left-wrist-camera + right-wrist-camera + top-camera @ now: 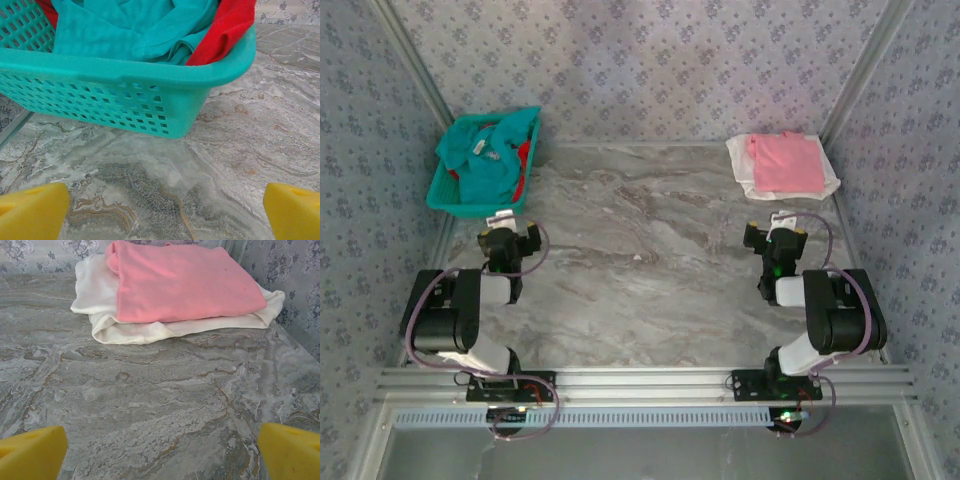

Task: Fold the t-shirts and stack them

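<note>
Step in hand: fetching the next shirt; two look already folded.

- The folded pink cloth t-shirt (pixel 186 282) lies flat on the folded white cloth t-shirt (pixel 97 295) at the far right corner of the grey marbled surface (pixel 640 265). The stack is near square, with no clear long axis.
- The crumpled teal t-shirt (pixel 125 25) and the red t-shirt (pixel 227 22) lie bunched in the teal plastic mesh basket (pixel 125 102) at far left. Their axes are unreadable.
- The left claw (pixel 160 210), wide and empty, faces the basket.
- The right claw (pixel 160 450), wide and empty, faces the stack.

Next move, as judged: clear the rim, then pinch the teal cloth on top.
</note>
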Controlling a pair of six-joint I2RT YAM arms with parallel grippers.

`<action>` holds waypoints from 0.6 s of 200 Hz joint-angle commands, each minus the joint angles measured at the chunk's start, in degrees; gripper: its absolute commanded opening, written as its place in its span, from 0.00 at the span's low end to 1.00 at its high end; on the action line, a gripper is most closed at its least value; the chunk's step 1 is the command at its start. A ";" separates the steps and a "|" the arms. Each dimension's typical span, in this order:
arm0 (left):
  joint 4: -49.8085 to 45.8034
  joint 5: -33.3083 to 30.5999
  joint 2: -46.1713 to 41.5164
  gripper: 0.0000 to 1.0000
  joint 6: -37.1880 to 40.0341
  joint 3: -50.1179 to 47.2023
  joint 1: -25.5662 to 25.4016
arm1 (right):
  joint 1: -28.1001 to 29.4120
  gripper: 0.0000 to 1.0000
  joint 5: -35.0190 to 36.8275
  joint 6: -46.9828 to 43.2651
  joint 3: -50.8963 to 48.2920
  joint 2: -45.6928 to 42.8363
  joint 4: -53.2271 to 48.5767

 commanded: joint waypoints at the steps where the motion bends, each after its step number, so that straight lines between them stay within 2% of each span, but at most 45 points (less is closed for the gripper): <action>1: -0.06 0.62 -0.03 1.00 0.61 0.61 0.44 | -0.10 1.00 0.58 -0.81 0.53 0.08 -0.91; 120: -0.06 1.13 -0.09 1.00 0.48 0.61 0.55 | -0.48 1.00 -1.09 -0.87 0.60 -0.01 -1.30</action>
